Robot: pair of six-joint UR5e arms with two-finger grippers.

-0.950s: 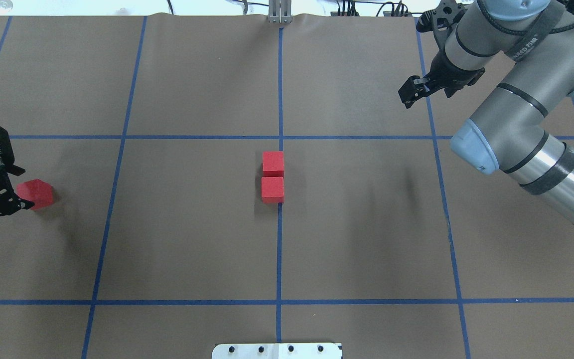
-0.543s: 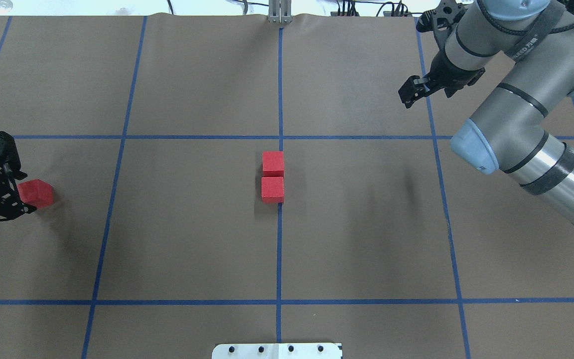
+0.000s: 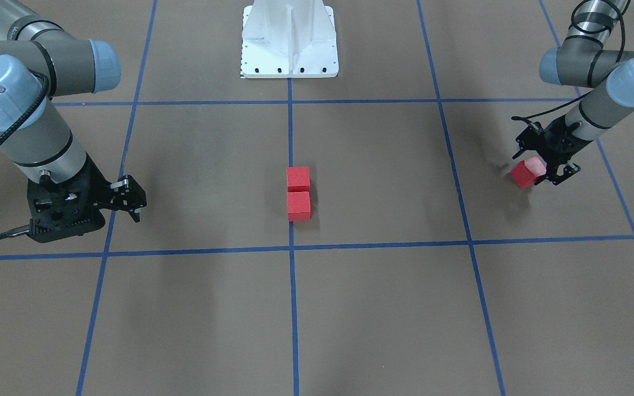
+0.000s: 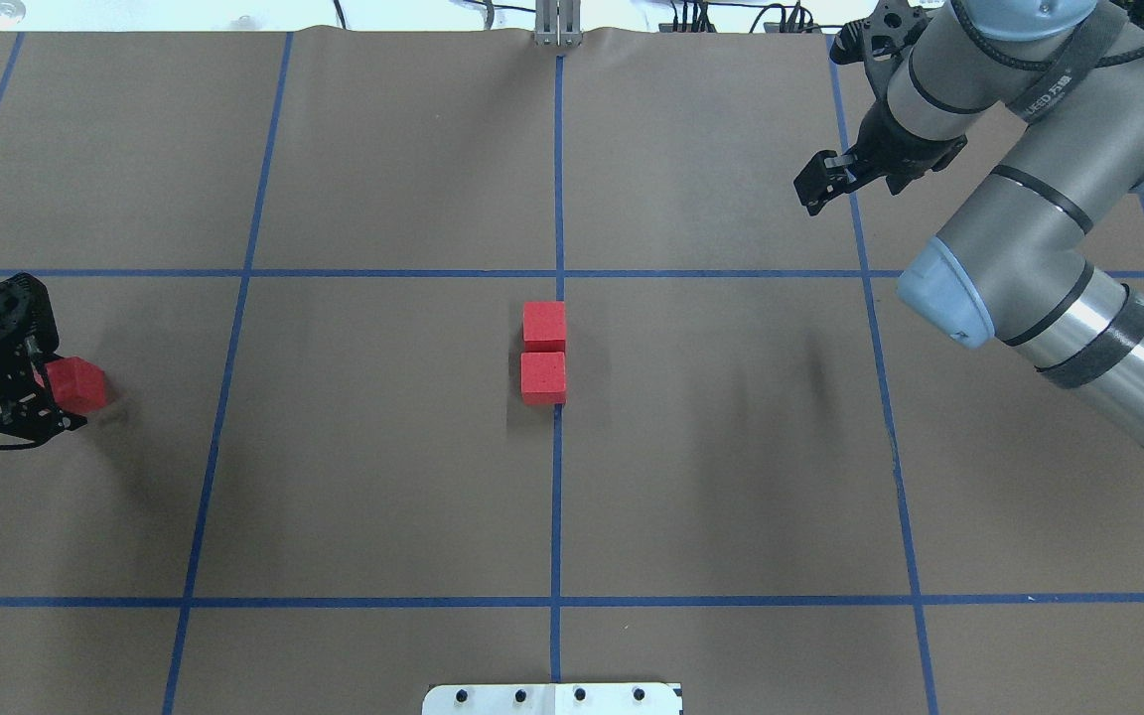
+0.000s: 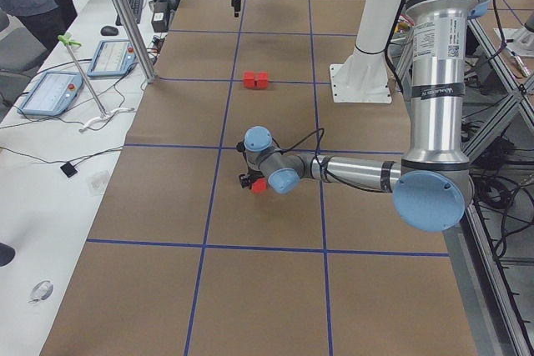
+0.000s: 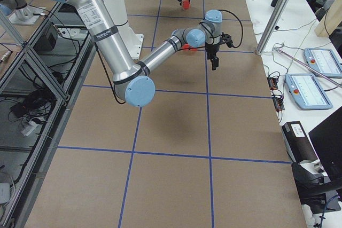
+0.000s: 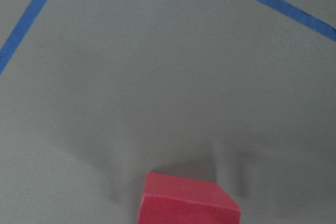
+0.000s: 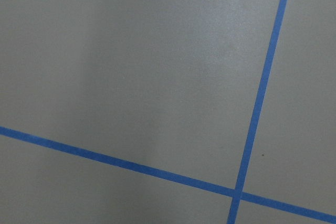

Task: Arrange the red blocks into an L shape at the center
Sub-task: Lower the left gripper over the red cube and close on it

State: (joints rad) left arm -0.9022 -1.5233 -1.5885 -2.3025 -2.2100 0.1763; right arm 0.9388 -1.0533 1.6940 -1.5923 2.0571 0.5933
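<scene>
Two red blocks, one (image 4: pixel 544 326) and the other (image 4: pixel 543 377), sit touching in a line on the middle blue tape line at the center (image 4: pixel 592 362); they also show in the front view (image 3: pixel 298 192). The third red block (image 4: pixel 77 385) lies at the far left, also seen in the front view (image 3: pixel 525 174) and at the bottom of the left wrist view (image 7: pixel 188 203). My left gripper (image 4: pixel 54 387) is open with its fingers on either side of this block. My right gripper (image 4: pixel 812 187) is open and empty, far back on the right.
The robot's white base (image 3: pixel 289 38) stands on the middle line at the near edge. Blue tape lines (image 4: pixel 234 298) mark a grid on the brown table top. The right arm's elbow (image 4: pixel 1019 248) hangs over the right side.
My left gripper has moved down, so its fingers now straddle the lone red block. The block and the right arm have not moved.
</scene>
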